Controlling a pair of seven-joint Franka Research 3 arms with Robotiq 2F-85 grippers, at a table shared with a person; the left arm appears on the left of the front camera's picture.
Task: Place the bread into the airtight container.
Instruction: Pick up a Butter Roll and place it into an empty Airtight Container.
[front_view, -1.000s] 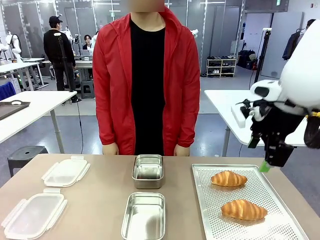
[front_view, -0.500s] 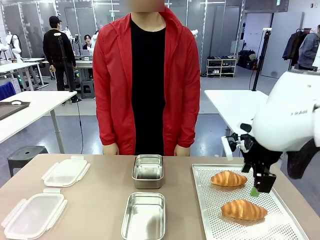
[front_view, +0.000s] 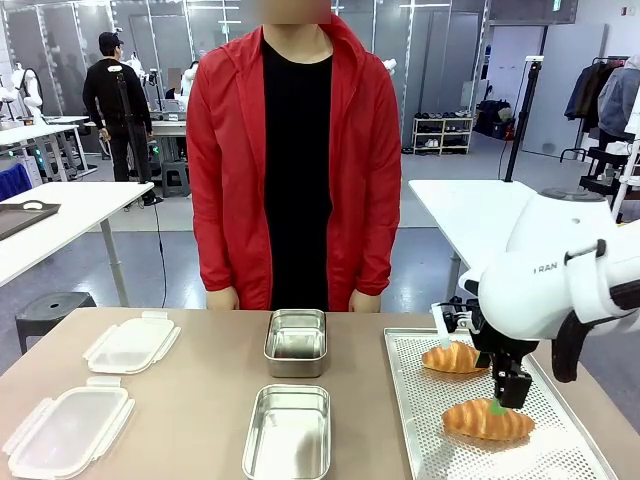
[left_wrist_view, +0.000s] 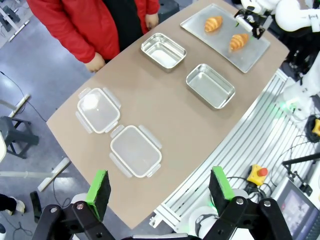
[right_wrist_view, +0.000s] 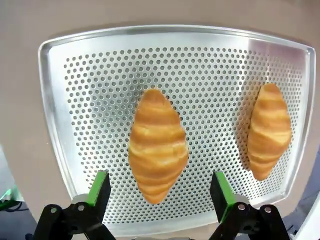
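Near croissant (front_view: 487, 420): lying flat on the perforated tray (front_view: 415, 400), on its robot-side half, not yet lifted.

Right gripper (front_view: 497, 403): a second ago high over the tray's far right corner; it has since come down and in, and is still sinking right over this croissant. Jaws spread wide, one green pad on either side of the pastry in the wrist view, nothing held. Contact with the crust is hard to judge from the front, probably just above it. Reading: approach still under way, the last of the descent, closing and lifting remain.

Far croissant (front_view: 455, 357): apart from the first, outside the jaws.

Tray rim: low, and well apart from the near croissant on the side the pads straddle.

Near steel container (front_view: 288, 432) and far steel container (front_view: 296, 342): both open and empty, left of the tray, with bare table between.

Far lid (front_view: 132, 344), near lid (front_view: 68, 430): at the table's left, off the route.

Left gripper (left_wrist_view: 160, 187): wide open, empty, high above the table.
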